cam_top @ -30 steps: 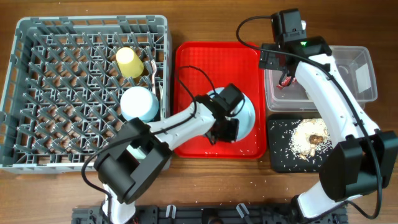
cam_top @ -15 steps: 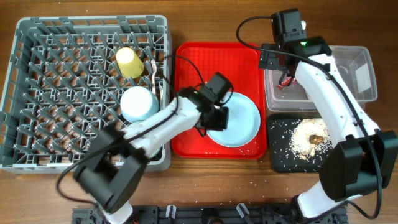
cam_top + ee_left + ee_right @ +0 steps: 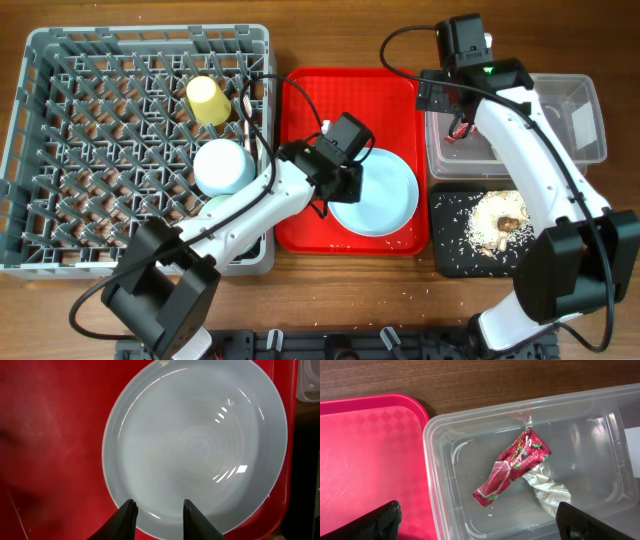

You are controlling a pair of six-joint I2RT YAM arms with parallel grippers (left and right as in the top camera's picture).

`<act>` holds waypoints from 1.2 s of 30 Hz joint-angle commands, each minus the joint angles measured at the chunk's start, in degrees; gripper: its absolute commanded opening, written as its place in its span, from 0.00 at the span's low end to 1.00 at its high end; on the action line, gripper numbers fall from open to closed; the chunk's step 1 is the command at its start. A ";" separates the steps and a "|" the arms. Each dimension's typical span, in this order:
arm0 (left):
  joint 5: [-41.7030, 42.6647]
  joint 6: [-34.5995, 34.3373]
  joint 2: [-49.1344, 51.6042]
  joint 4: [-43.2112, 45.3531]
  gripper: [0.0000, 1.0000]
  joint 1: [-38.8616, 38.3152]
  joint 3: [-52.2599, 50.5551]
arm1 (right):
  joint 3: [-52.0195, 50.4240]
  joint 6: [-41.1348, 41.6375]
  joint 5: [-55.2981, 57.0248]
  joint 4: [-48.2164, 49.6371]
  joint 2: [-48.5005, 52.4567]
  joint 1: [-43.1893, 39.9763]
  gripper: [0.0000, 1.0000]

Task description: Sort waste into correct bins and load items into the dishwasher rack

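A light blue plate (image 3: pixel 385 195) (image 3: pixel 200 445) lies flat on the red tray (image 3: pixel 330 95). My left gripper (image 3: pixel 348 188) (image 3: pixel 157 510) hovers over the plate's left rim, jaws apart, with nothing between them. My right gripper (image 3: pixel 458 125) (image 3: pixel 485 522) stands wide open above the clear tub (image 3: pixel 590 90) (image 3: pixel 600 410), which holds the red wrapper (image 3: pixel 512 467) and the white tissue (image 3: pixel 547 491). Rice scraps (image 3: pixel 497 215) lie in the black tray (image 3: pixel 450 250). In the grey rack (image 3: pixel 60 130) are the yellow cup (image 3: pixel 207 100), an upturned light blue bowl (image 3: pixel 222 166) and white cutlery (image 3: pixel 246 112).
The rack fills the left side and touches the red tray's left edge. The tub and black tray stand one behind the other to the right of the red tray. A few rice grains lie on the wooden table by the front edge. My left arm crosses the rack's near right corner.
My left gripper has risen and drawn back a little to the left, still over the plate's rim, and its jaws have parted a little. The right arm has not moved.
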 commanded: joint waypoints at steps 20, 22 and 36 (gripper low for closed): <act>-10.69 -5.75 12.48 4.87 0.04 -11.06 -0.24 | 0.33 -0.68 1.14 0.15 -0.39 -0.13 1.00; -11.37 -6.82 13.42 2.93 0.04 -9.77 -0.24 | 0.33 -0.70 1.11 0.15 -0.39 -0.13 1.00; -12.35 -8.24 13.18 -7.30 0.04 2.60 -0.24 | 0.33 -0.66 1.11 0.15 -0.39 -0.13 1.00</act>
